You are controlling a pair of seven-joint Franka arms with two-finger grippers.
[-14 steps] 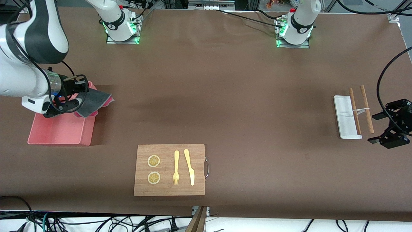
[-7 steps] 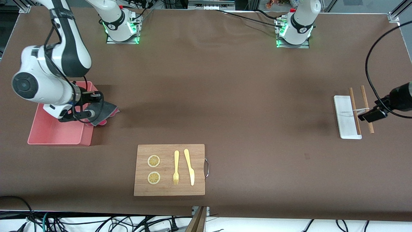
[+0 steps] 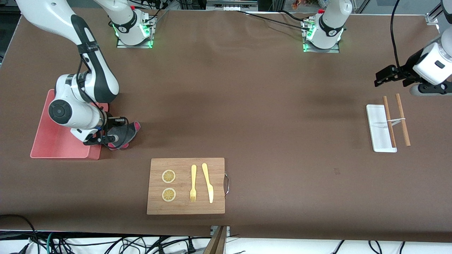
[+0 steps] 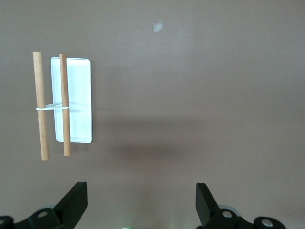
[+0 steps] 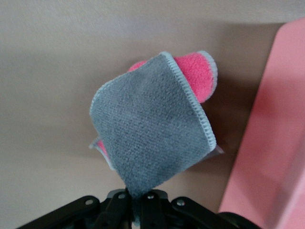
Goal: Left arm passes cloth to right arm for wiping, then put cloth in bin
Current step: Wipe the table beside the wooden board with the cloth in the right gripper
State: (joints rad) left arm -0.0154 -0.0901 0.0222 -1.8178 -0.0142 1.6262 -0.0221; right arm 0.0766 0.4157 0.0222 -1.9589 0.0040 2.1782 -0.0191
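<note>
I judge that the handover is done and I am now in the wiping or the disposal step. My right gripper holds the cloth low over the brown surface, just beside the bin, on the side toward the wooden board. In the right wrist view the fingers are clenched on one edge of the cloth, which hangs folded, grey face out and pink face showing at the fold. I cannot tell if it touches the surface.

If wiping is finished, the next move calls for lifting the cloth over the bin wall, toward the right arm's end of the surface, and releasing only when it is above the inside.

My left gripper waits in the air near the white tray and the two wooden sticks; its fingers are spread wide and hold nothing.
</note>
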